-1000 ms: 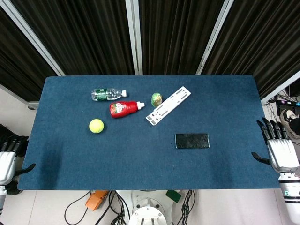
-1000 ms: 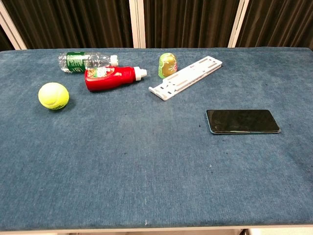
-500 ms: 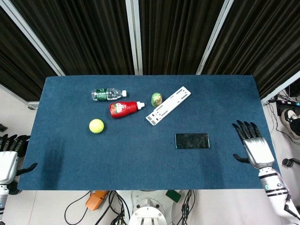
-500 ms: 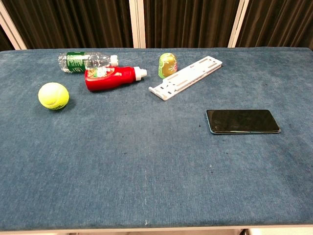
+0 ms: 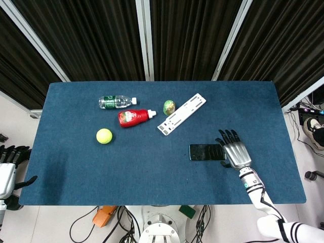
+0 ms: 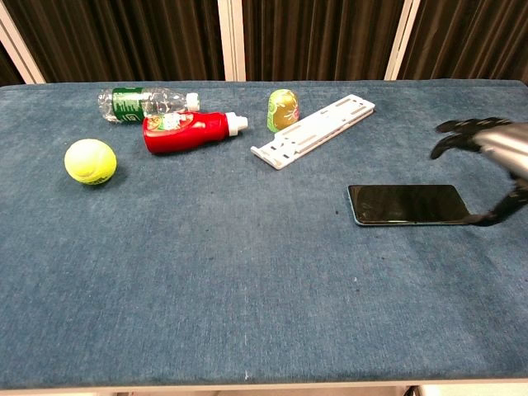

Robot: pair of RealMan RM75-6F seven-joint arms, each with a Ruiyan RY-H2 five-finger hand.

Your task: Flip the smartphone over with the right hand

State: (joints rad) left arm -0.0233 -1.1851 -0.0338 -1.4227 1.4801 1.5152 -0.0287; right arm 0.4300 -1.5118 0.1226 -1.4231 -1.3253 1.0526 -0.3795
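Note:
The smartphone (image 5: 205,152) (image 6: 408,204) lies flat on the blue table, dark glossy face up, right of centre. My right hand (image 5: 235,152) (image 6: 492,161) hovers over the phone's right end, fingers spread and holding nothing; in the chest view its thumb reaches down beside the phone's right edge. My left hand (image 5: 7,172) hangs off the table's left edge, fingers apart and empty; the chest view does not show it.
On the blue table (image 5: 76,172) lie a white slotted rail (image 5: 181,114) (image 6: 313,129), a green egg-shaped object (image 5: 169,107) (image 6: 282,110), a red bottle (image 5: 135,117) (image 6: 190,131), a clear water bottle (image 5: 116,102) (image 6: 145,102) and a tennis ball (image 5: 104,135) (image 6: 90,161).
My right hand has swung in from beyond the table's right edge leftward to the phone's right end. The phone and the left hand have stayed put.

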